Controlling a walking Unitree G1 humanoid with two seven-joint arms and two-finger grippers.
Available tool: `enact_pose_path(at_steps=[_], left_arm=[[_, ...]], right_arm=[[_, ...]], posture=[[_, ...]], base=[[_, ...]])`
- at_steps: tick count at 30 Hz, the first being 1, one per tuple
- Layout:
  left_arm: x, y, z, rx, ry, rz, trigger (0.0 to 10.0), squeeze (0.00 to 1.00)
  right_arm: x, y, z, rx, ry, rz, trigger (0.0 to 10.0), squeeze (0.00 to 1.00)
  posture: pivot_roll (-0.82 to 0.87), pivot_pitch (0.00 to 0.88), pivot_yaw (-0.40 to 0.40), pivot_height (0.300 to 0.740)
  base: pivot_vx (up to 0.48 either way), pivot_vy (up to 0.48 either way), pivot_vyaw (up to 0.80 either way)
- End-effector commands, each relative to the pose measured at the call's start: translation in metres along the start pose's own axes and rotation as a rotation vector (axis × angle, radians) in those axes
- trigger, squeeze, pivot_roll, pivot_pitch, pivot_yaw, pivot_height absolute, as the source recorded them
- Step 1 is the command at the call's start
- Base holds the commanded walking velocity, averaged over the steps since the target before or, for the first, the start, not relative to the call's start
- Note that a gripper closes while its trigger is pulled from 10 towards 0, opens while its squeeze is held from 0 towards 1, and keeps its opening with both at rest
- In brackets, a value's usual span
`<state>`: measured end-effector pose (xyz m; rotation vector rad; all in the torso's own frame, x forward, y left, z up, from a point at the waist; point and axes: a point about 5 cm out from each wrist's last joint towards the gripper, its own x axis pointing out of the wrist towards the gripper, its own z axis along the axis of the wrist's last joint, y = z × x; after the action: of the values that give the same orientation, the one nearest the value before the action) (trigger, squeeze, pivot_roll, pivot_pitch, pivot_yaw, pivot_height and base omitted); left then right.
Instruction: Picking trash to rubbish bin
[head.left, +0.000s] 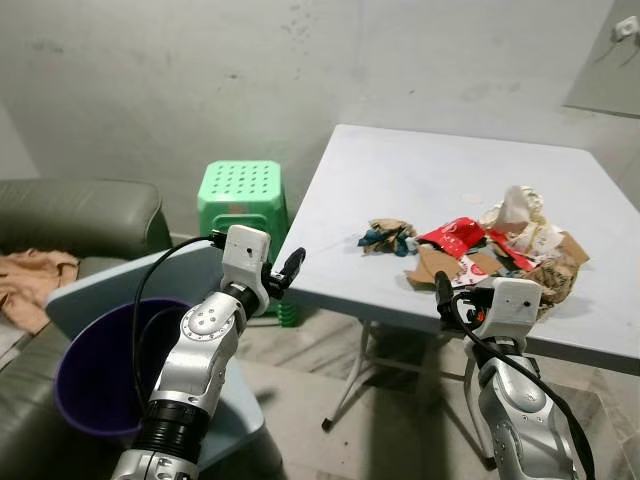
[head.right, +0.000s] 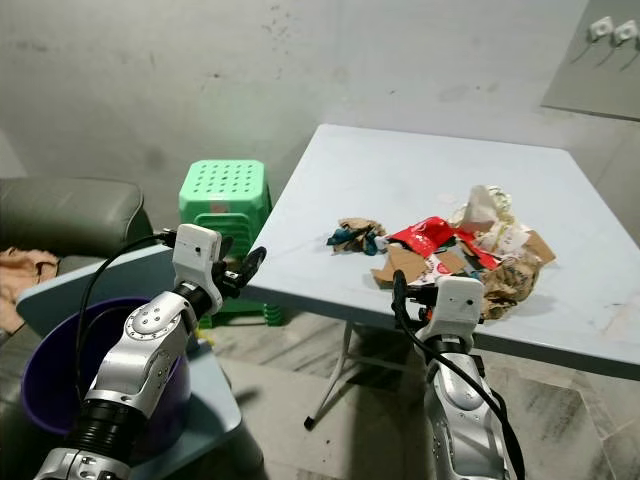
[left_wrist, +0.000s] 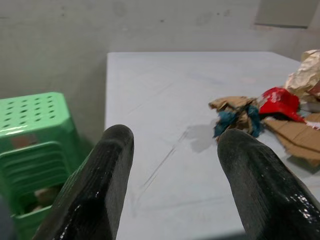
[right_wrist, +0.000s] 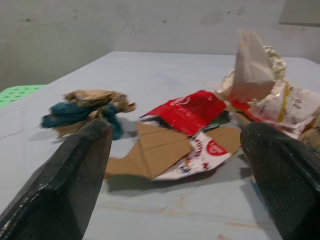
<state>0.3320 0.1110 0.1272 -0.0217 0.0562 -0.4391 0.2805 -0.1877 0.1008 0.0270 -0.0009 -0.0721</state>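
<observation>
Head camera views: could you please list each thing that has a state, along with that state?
Left gripper: jaws open, empty, at the table's near corner.
Right gripper: jaws open, empty, facing the trash.
Purple bin: open-topped, upright, beside the left arm.
Trash pile: loose, crumpled, on the table.
Green stools: stacked, upright.

Both claws hover at the table (head.left: 400, 170) edge near the trash pile (head.left: 480, 250).

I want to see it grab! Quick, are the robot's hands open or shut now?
Left gripper: open, empty, near the table's corner.
Right gripper: open, empty, facing the trash.
</observation>
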Motion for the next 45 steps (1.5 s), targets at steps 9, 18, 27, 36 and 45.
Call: enact_pose_path(at_steps=[9,18,27,36,45], left_arm=[[0.0021,-0.0048,0.0079,0.009,-0.022,-0.033,10.0,0.00],[0.0023,-0.0046,0.0082,-0.001,-0.019,-0.031,10.0,0.00],[0.0015,-0.0036,0.0077,-0.006,-0.017,-0.027,10.0,0.00],[0.0007,-0.0030,0.0076,-0.004,-0.017,-0.024,10.0,0.00],[0.0007,-0.0046,0.0080,-0.005,-0.018,-0.032,10.0,0.00]], right_arm=[[0.0004,0.0030,0.0092,0.003,-0.039,0.012,10.0,0.00],[-0.0006,0.0030,0.0091,0.003,-0.039,0.016,10.0,0.00],[-0.0016,0.0047,0.0087,0.005,-0.035,0.022,10.0,0.00],[-0.0020,0.0052,0.0082,0.007,-0.032,0.025,10.0,0.00],[-0.0033,0.0049,0.0079,0.005,-0.029,0.024,10.0,0.00]], posture=[[-0.05,0.000,-0.027,0.740],[-0.05,0.000,-0.027,0.740],[-0.05,0.000,-0.030,0.740],[-0.04,0.000,-0.032,0.740],[-0.05,0.000,-0.031,0.740]], base=[[0.386,0.000,0.00],[0.030,0.000,0.00],[0.242,0.000,0.00],[0.272,0.000,0.00],[0.307,0.000,0.00]])
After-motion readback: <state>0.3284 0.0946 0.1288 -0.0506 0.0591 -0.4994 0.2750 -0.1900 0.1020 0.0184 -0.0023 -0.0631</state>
